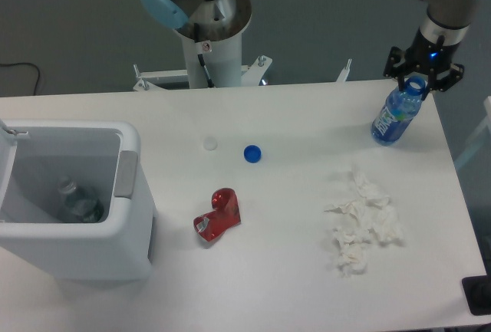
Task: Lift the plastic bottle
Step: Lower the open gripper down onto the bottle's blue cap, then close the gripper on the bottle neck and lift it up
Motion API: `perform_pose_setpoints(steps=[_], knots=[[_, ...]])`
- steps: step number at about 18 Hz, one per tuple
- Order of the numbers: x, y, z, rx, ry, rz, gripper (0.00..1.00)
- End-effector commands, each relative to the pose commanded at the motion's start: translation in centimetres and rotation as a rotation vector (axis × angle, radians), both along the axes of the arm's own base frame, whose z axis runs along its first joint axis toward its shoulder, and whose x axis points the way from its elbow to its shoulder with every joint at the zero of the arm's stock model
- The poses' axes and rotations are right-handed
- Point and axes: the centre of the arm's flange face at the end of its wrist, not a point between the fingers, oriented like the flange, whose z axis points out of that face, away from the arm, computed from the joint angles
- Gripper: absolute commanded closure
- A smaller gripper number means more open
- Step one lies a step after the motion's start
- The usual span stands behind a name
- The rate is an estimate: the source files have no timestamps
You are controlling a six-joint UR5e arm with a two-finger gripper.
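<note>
The plastic bottle (394,116) is small, blue-tinted and transparent, with a blue-and-white label and an uncapped blue-ringed neck. It leans at the table's far right, neck pointing up and right. My gripper (423,77) is directly over the neck and shut on it. The bottle's base is at or just above the table surface; I cannot tell which.
A white bin (69,202) stands at the left with a clear greyish bottle (77,200) inside. A crushed red item (218,214), a blue cap (252,153) and a small white cap (210,144) lie mid-table. Crumpled white tissues (362,223) lie at the right.
</note>
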Motion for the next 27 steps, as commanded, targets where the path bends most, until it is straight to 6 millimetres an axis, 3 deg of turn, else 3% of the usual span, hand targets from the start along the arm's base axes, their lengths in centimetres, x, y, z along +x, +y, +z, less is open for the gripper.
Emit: perform_pose_setpoints(steps=[1,9,15,23,27], knots=[[0.0,0.1,0.1,-0.001,0.002,-0.001,1.0],[1.2,2.2,4.0,-0.013,-0.051,-0.021,1.0],[2.5,6.1,6.1,0.006,-0.011,0.009,1.0],[5.6,13.8,11.1,0.043,0.078,-0.033,1.0],[8.1,15.3,13.0,0.035,0.079,-0.071,0.99]])
